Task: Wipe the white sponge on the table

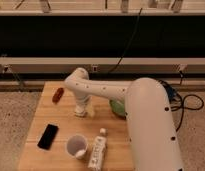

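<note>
Writing is scarce here: only the white bottle (98, 151) carries a label, a pale panel with darker marks along its side, and none of the marks can be read. The bottle lies on its side, nearer the camera than the fingers and a little to their right as the camera sees it.

The gripper (83, 107) hangs at the end of the white arm (146, 115), pointing straight down at the table (43, 112). Its fingers stand spread wide apart, low over the wood. The white sponge (80, 114) lies directly beneath them on the tabletop, a small pale pad at their tips. Whether the fingers touch it cannot be told.

Left of the fingers and a little farther from the camera lies a small reddish-brown object (58, 94), apart from them, with no lettering that can be made out. Toward the camera and to the left, a black phone (47, 136) lies flat with its dark face up, showing no brand. Straight toward the camera from the fingers, a white cup (76, 146) rests just beside the bottle, plain on the side that shows. To the right of the fingers, a green bowl (116, 106) sits mostly hidden behind the arm, with only part of its rim showing.

The table's plank stripes run from the far edge toward the camera. Beyond the far edge, black cables (127, 45) hang in front of a dark wall.
</note>
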`<action>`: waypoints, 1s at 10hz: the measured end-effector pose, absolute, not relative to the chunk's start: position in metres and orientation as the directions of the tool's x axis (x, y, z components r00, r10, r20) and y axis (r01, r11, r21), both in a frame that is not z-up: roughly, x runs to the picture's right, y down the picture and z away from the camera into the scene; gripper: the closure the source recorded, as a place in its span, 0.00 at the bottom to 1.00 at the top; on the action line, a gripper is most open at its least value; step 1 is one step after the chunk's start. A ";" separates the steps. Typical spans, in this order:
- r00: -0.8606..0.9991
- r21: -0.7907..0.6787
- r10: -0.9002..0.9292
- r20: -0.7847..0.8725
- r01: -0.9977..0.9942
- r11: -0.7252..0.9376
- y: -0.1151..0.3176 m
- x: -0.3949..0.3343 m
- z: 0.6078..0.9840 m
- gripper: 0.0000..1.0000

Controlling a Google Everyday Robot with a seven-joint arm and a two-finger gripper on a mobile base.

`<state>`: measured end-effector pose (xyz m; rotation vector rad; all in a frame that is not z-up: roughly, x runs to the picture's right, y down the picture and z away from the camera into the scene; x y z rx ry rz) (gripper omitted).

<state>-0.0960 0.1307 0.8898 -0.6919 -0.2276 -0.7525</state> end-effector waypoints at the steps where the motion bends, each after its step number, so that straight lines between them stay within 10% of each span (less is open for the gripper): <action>1: 0.718 -0.498 -0.549 0.428 0.694 0.520 0.132 -0.095 0.892 0.20; 10: 0.703 -0.509 -0.559 0.440 0.708 0.490 0.149 -0.094 0.896 0.20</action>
